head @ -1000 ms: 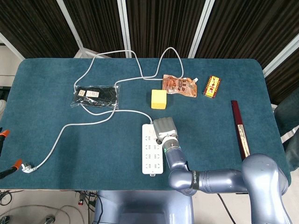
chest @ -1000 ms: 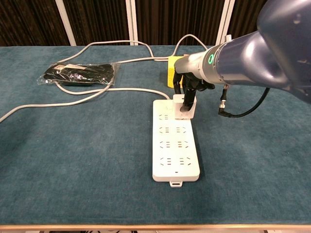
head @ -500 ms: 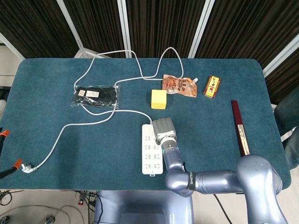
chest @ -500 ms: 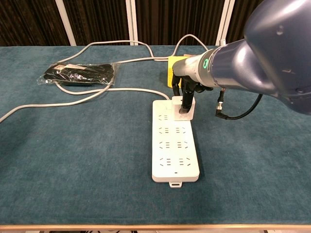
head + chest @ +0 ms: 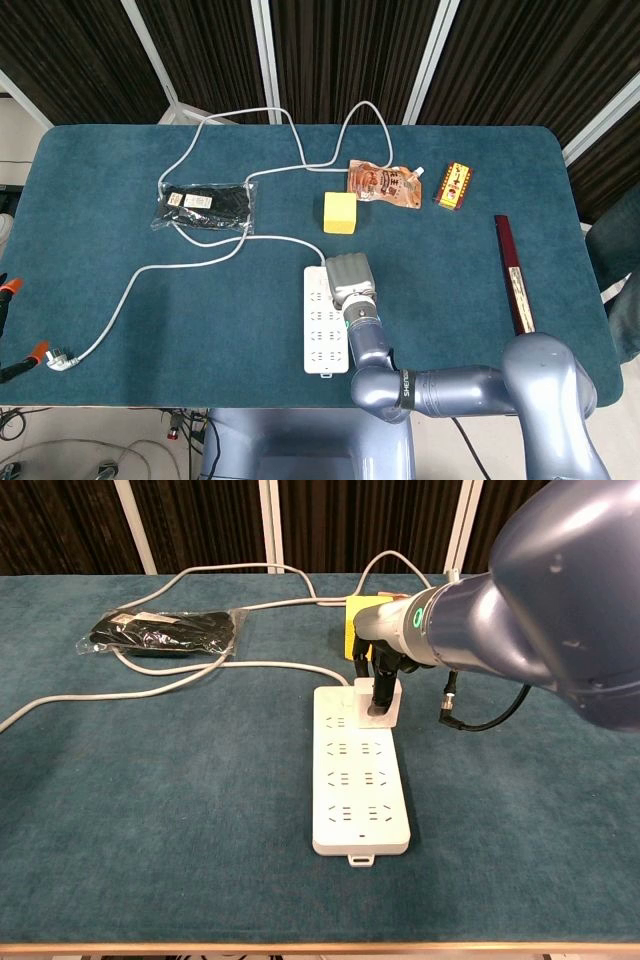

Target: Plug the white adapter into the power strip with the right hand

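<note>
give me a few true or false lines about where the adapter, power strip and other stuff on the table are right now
1. The right hand holds the white adapter at the far end of the power strip. True.
2. The yellow block lies on the power strip. False: it rests on the table beyond the strip.
3. The black item in a clear bag sits left of the strip. True.
4. The orange pouch is in the right hand. False: it lies on the table by the yellow block.
5. The left hand grips the strip. False: it is open, away from the strip.
</note>
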Controlling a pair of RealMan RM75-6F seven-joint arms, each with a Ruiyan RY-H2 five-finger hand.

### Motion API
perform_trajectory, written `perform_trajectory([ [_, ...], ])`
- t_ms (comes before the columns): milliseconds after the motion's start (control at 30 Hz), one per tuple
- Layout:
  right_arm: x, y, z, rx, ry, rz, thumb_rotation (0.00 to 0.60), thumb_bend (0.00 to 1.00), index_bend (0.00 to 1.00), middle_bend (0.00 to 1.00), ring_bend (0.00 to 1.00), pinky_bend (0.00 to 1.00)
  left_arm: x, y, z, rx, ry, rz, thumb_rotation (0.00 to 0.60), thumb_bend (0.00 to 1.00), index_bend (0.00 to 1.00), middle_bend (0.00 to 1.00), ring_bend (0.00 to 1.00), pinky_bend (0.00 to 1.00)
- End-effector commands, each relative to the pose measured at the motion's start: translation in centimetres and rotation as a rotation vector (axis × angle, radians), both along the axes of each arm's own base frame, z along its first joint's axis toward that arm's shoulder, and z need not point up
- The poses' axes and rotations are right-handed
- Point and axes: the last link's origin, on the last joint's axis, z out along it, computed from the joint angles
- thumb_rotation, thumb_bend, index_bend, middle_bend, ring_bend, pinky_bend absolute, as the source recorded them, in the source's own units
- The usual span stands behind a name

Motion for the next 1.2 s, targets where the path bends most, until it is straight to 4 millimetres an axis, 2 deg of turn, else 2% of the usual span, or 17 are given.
perform_trajectory([
  [33, 0.0, 0.0, -0.1, -0.003, -0.004, -0.002, 0.6, 0.72, 0.89, 0.72, 0.9, 0.87, 0.0, 0.0, 0.0, 0.0, 0.0, 0.0, 0.6, 0.17, 0.12, 0.04, 0.0, 0.0],
  [267, -0.1, 0.4, -0.6, -0.005, -0.009, 0.006, 0.6, 0.75, 0.96, 0.77, 0.92, 0.91, -0.1, 0.0, 0.0, 0.0, -0.001, 0.002, 0.6, 0.17, 0.12, 0.04, 0.0, 0.0],
  [700, -0.4, 0.5, -1.1, -0.007, -0.008, 0.0, 0.6, 0.76, 0.97, 0.78, 0.93, 0.93, -0.1, 0.0, 0.1, 0.003, -0.001, 0.003, 0.6, 0.17, 0.12, 0.04, 0.0, 0.0],
  [1067, -0.2, 0.3, -0.5, -0.022, -0.023, 0.016, 0.6, 0.76, 0.96, 0.78, 0.93, 0.93, -0.1, 0.0, 0.1, 0.005, 0.0, 0.003, 0.6, 0.17, 0.12, 0.04, 0.0, 0.0],
  [1133, -0.2, 0.3, -0.3, -0.016, -0.03, 0.019, 0.6, 0.76, 0.93, 0.77, 0.93, 0.93, -0.1, 0.0, 0.2, 0.007, -0.001, 0.005, 0.6, 0.17, 0.12, 0.04, 0.0, 0.0],
  [1200, -0.1, 0.3, 0.0, -0.012, -0.025, 0.024, 0.6, 0.76, 0.83, 0.74, 0.92, 0.93, -0.2, 0.0, 0.2, 0.006, -0.001, 0.007, 0.6, 0.17, 0.12, 0.04, 0.0, 0.0],
])
